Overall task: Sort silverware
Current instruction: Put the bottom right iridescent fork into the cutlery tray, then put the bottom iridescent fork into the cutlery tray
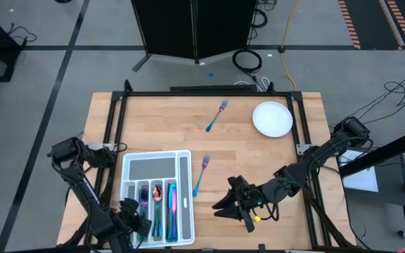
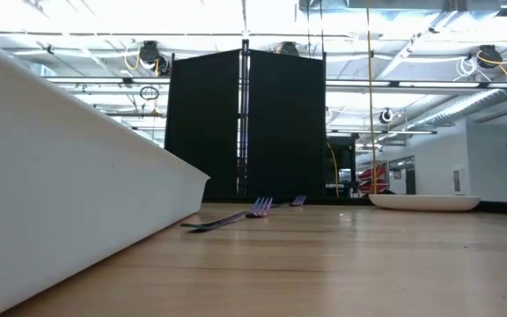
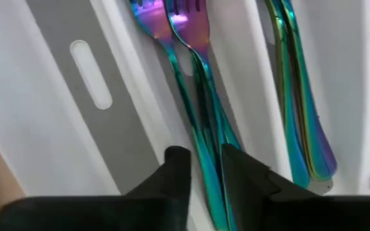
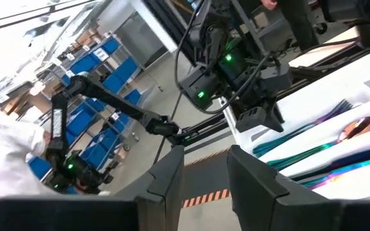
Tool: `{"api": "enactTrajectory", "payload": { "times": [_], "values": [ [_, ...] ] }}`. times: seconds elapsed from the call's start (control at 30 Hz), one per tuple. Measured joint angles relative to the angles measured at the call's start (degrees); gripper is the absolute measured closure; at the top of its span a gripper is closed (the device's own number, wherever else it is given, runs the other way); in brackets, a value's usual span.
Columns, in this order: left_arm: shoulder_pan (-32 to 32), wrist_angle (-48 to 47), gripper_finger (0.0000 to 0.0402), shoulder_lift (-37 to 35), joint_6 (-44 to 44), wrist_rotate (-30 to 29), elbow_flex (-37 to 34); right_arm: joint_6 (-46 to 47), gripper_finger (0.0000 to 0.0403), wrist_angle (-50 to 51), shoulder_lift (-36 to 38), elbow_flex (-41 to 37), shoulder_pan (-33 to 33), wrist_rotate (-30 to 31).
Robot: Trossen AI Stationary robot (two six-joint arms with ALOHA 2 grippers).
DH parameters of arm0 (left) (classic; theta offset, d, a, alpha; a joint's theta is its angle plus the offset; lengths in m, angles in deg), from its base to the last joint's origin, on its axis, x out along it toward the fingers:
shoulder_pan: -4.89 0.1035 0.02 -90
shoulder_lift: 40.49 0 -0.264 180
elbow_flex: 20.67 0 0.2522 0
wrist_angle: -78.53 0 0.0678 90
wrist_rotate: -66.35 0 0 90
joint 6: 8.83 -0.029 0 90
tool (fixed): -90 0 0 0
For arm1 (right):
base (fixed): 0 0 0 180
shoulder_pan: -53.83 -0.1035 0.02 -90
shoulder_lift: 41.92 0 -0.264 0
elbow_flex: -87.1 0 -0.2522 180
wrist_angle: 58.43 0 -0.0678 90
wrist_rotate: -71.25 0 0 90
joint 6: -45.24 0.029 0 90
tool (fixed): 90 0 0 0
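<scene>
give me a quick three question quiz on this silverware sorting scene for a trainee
1. How many forks lie loose on the table, outside the tray?
2. True or false: the plate has a spoon on it.
3. Which claw is over the tray: A left, B right?

Key:
1. Two: a far fork near the plate and a near fork beside the tray.
2. False; nothing lies on it.
3. A: the left claw is over the tray's forks; the right claw is above bare wood.

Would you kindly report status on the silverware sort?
Left gripper open over forks in tray. Right gripper open, empty. Two forks loose on table.
</scene>
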Motion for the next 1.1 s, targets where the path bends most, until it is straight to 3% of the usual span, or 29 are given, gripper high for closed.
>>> {"api": "enactTrajectory", "payload": {
  "times": [0.13, 0.27, 0.4, 0.57, 0.77, 0.97, 1.1],
  "values": [
    [0.0, 0.6, 0.0267, 0.0, 0.0, -0.3, 0.0, 0.0, 0.0298, 0.2, 0.0, 0.0, 0.1, -1.1],
    [-0.1, -1.2, 0.0248, -1.4, -0.9, -0.8, -0.1, 0.0, 0.0298, 0.2, 0.0, 0.0, 0.1, -1.1],
    [0.2, -8.2, 0.0246, -4.7, -4.4, -8.4, 0.5, 0.0, 0.0298, 0.3, 0.0, 0.0, 0.1, -1.1],
    [2.1, -10.5, 0.0246, -10.8, -22.2, -15.9, 1.1, 0.3, 0.0298, 1.5, 0.0, 0.0, 0.2, -1.0],
    [10.6, -8.3, 0.0246, -18.1, -45.9, -21.8, 1.1, 1.8, 0.0298, 4.9, 0.0, 0.0, 0.8, -0.8],
    [24.5, -0.1, 0.0246, -22.2, -68.0, -22.0, 1.2, 7.8, 0.0298, 13.6, 0.0, 0.0, 0.8, -0.8],
    [35.3, 7.9, 0.0246, -22.4, -78.3, -14.0, 1.2, 11.7, 0.0298, 18.7, 0.0, 0.0, 0.7, -0.8]
  ]
}}
